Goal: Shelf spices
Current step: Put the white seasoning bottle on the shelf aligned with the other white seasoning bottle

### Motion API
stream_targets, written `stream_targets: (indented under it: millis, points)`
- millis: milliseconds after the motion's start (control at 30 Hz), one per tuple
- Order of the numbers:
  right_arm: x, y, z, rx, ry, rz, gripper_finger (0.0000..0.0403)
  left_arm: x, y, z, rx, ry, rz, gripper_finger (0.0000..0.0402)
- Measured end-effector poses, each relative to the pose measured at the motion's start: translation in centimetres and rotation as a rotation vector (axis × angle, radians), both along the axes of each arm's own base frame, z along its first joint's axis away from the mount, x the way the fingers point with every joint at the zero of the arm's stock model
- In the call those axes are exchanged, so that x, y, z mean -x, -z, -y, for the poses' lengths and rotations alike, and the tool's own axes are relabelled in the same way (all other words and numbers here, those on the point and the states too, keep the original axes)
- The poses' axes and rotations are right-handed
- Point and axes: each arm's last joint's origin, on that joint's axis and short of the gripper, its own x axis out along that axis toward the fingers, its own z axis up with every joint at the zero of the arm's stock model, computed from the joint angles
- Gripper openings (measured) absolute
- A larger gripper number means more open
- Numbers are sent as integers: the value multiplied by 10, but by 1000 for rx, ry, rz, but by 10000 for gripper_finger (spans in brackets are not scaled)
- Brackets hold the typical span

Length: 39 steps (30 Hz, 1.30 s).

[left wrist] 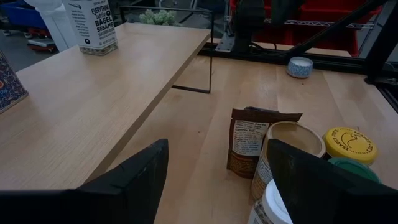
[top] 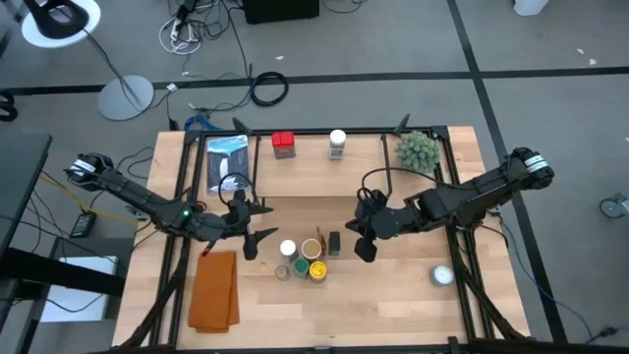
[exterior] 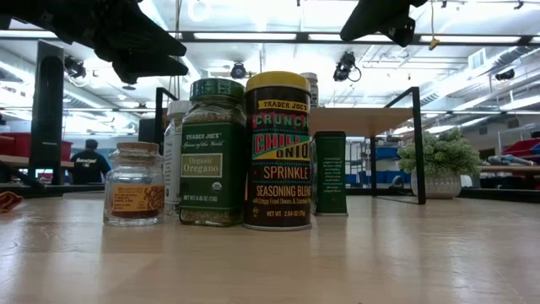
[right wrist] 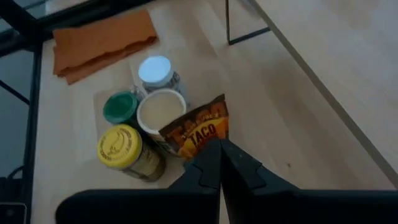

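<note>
Several spices stand in a cluster on the table in front of the shelf: white, tan, green and yellow lids and a brown taco packet. A red tin and a white-lidded jar stand on the shelf. My left gripper hangs open just left of the cluster, above the table, with nothing between its fingers. My right gripper is shut and empty, in the air right of the cluster, above the taco packet in the right wrist view.
An orange cloth lies at the near left. A white round object sits at the near right, a green plant ball at the far right. A dark patterned box lies on the table just left of the shelf. The shelf's thin black leg stands near the cluster.
</note>
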Motion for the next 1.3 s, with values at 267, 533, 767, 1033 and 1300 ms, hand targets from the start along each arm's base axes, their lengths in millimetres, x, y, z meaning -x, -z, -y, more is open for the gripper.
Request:
stream_targets:
  millis: [267,533,767,1033,1300]
  points:
    - [14,5,-16,40,28,-51,5,0,0,0,0,-1,0,278]
    - [20,6,-29,37,-4,-54,2,-2,-9,1,88,-13,102,278]
    - [23,6,-35,30,-19,-51,7,-4,-18,2,144,-7,197,271]
    - [27,6,-42,24,-37,-48,4,-11,-40,9,180,11,148,262]
    - [27,6,-43,54,-34,-41,2,-34,-69,21,253,-88,-99,262]
